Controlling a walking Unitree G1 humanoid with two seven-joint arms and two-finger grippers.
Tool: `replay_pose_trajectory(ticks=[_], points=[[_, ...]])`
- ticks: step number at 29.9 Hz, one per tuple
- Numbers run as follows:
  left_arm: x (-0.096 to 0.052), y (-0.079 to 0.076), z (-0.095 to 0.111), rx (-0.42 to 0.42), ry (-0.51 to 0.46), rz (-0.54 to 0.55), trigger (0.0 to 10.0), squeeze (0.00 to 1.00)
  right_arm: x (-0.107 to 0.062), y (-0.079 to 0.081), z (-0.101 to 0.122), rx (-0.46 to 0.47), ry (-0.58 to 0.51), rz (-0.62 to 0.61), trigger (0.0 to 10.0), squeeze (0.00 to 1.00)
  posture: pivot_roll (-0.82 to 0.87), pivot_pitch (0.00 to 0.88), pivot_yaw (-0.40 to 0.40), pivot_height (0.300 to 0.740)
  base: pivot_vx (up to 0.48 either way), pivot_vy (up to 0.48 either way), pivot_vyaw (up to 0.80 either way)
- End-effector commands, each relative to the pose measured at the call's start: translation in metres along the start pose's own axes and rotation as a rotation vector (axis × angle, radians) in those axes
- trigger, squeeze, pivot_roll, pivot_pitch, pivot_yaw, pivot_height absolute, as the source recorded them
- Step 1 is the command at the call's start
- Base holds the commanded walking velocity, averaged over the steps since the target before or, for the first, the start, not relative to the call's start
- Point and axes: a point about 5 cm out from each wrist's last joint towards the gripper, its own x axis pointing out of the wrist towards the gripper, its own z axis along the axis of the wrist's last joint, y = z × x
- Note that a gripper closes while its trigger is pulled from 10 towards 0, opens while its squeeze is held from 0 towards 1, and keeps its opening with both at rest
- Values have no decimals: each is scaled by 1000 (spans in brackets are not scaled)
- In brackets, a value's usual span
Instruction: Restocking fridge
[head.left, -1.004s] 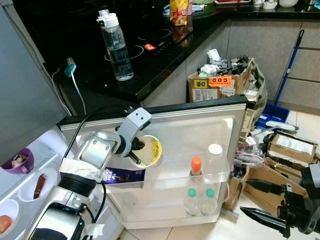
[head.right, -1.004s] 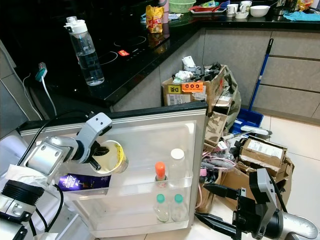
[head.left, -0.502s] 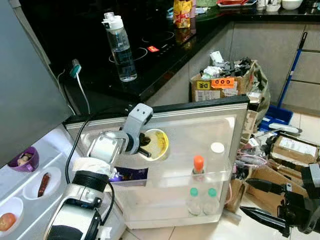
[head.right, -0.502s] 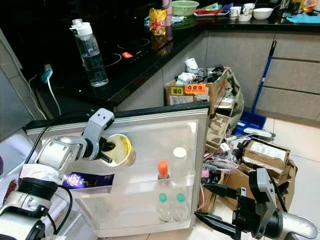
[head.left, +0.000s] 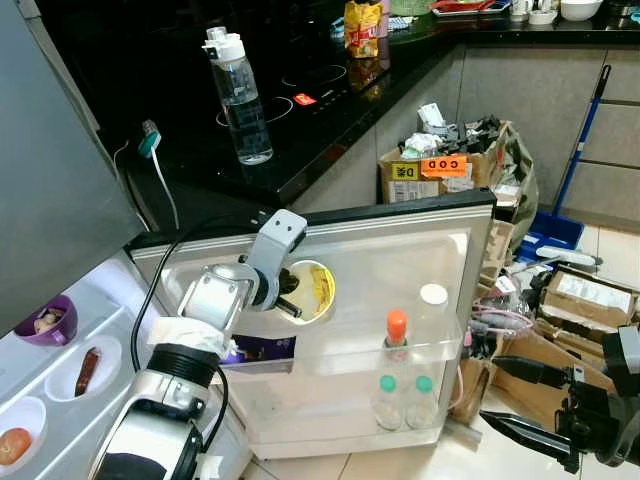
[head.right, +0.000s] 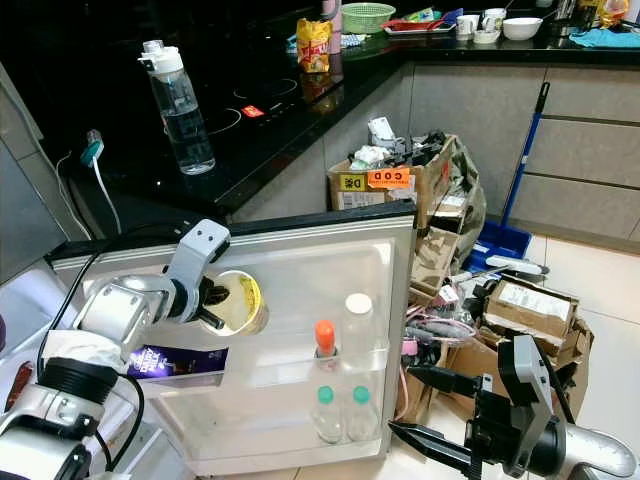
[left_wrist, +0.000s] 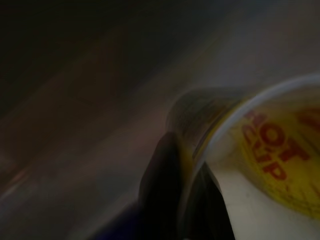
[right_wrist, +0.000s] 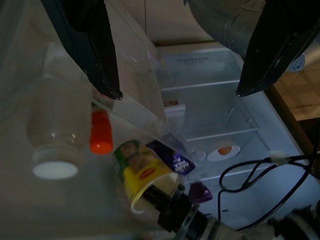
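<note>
My left gripper (head.left: 284, 294) is shut on the rim of a yellow and white noodle cup (head.left: 311, 290). It holds the cup tilted on its side against the inner face of the open fridge door (head.left: 420, 250), just above the clear door shelf (head.left: 350, 360). The left wrist view shows the cup (left_wrist: 270, 165) with red lettering and a dark finger (left_wrist: 162, 190) on its rim. A purple chocolate bar (head.left: 258, 350) lies in the shelf below the cup. My right gripper (head.left: 488, 390) hangs open low at the right, beside the door's edge.
The door shelf holds an orange-capped bottle (head.left: 396, 330), a white-capped bottle (head.left: 431, 305) and two green-capped bottles (head.left: 400, 395). A water bottle (head.left: 238, 95) stands on the black counter. Cardboard boxes of clutter (head.left: 450, 165) crowd the floor at right. Fridge trays with a purple bowl (head.left: 42, 322) lie at left.
The view has shifted a little. My left gripper has carried the cup slightly up and right along the door. The right gripper has stayed open and in place.
</note>
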Motion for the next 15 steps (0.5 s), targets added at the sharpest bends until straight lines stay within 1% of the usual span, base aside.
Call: replay_pose_trajectory(ticks=[1, 2, 3, 4, 5, 8, 10, 13, 15], points=[[4, -2, -8, 14, 43, 10, 10000, 0, 2, 1, 4, -21, 3, 14, 10000, 0, -68, 26, 86, 740, 0, 0, 0], [0, -2, -1, 32, 6, 14, 10000, 0, 2, 1, 4, -22, 3, 14, 10000, 0, -68, 26, 86, 740, 0, 0, 0], [0, -2, -1, 32, 6, 14, 10000, 0, 2, 1, 4, -22, 3, 14, 10000, 0, -68, 26, 86, 740, 0, 0, 0], [-2, -1, 4, 51, -16, 25, 10000, 0, 2, 1, 5, -22, 3, 14, 10000, 0, -65, 25, 85, 740, 0, 0, 0], [-2, -1, 4, 51, -16, 25, 10000, 0, 2, 1, 5, -22, 3, 14, 10000, 0, -65, 25, 85, 740, 0, 0, 0], [-6, 2, 10, 88, -42, 47, 10000, 0, 2, 0, 5, -22, 3, 13, 10000, 0, -65, 25, 85, 740, 0, 0, 0], [-8, 2, 11, 90, -43, 55, 10000, 0, 2, 0, 5, -22, 3, 13, 10000, 0, -62, 25, 85, 740, 0, 0, 0], [-8, 2, 9, 73, -24, 82, 10000, 0, 2, 0, 5, -22, 3, 13, 10000, 0, -62, 25, 88, 740, 0, 0, 0], [-6, 1, 6, 26, -20, 91, 10000, 0, 2, 0, 4, -22, 3, 12, 10000, 0, -61, 24, 86, 740, 0, 0, 0]])
